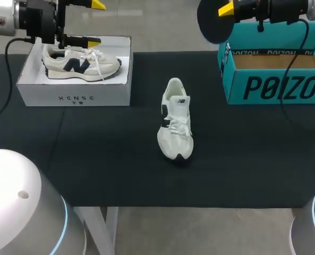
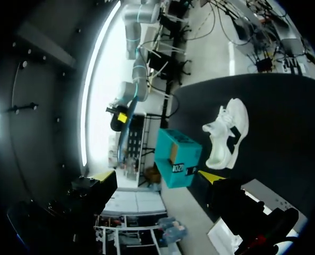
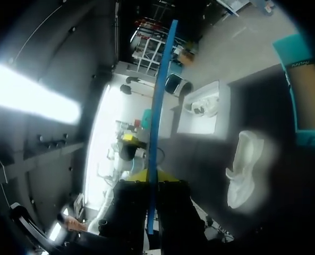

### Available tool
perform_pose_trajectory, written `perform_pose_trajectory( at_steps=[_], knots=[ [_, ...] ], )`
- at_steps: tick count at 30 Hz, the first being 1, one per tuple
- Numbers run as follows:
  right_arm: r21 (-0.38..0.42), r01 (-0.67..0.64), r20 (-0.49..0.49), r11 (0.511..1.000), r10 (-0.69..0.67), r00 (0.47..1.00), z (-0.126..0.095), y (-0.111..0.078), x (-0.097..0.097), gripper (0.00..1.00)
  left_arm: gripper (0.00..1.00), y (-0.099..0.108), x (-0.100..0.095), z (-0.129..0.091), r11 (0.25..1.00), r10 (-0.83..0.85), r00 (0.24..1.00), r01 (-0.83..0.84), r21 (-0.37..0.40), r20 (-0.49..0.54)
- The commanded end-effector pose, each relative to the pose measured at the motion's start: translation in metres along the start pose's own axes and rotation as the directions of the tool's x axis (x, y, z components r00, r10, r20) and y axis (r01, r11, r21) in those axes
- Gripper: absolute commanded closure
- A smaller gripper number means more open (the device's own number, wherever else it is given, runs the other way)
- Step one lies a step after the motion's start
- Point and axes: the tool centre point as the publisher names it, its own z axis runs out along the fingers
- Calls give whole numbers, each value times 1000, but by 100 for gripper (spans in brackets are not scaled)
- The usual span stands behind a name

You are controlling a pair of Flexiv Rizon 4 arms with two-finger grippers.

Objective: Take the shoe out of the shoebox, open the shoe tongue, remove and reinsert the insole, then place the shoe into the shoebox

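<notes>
1 white shoe [image 1: 176, 119] upright mid-surface [image 1: 93, 159], between white shoebox [image 1: 75, 91] holding 2nd shoe [image 1: 80, 62] and teal shoebox [image 1: 274, 85], left gripper [image 1: 95, 22] spread wide above white shoebox, right gripper [image 1: 226, 9] pinching dark insole [image 1: 213, 24], raised beside teal shoebox

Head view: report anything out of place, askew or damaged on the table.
Nothing looks damaged or spilled. One white shoe stands upright on the black table, outside both boxes. The right gripper holds a dark flat piece, likely its insole, near the teal box. A second shoe sits in the white shoebox.
</notes>
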Motion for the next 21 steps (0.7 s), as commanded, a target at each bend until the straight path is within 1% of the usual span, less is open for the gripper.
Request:
perform_pose_trajectory(
  at_steps=[1, 3, 6, 8, 13, 15, 21],
  knots=[
    [-25, 42, -25, 999, -42, 999, 4, 2, 1, 100, 0, 1, -1, 0, 1000, 1, 1000, -1, 2, -4],
    [-62, 112, -22, 992, -114, 993, 4, 5, 5, 100, 0, 1, -1, 0, 1000, 1, 1000, -1, 2, -4],
    [-116, 158, -15, 981, -161, 987, 1, 10, 6, 100, 0, 1, -1, 0, 1000, 1, 1000, -1, 2, -4],
    [-129, 190, -9, 973, -192, 981, 1, 13, 8, 100, 0, 1, -1, 0, 1000, 1, 1000, -1, 2, -4],
    [-106, 214, -10, 971, -217, 976, 4, 19, 7, 100, 0, 1, -1, 0, 1000, 1, 1000, -1, 2, -4],
    [-42, 221, -25, 974, -222, 975, 7, 20, 9, 100, 0, 1, -1, 0, 1000, 1, 1000, -1, 2, -4],
    [-42, 221, -25, 974, -222, 975, 7, 20, 9, 100, 0, 1, -1, 0, 1000, 1, 1000, -1, 2, -4]
  ],
)
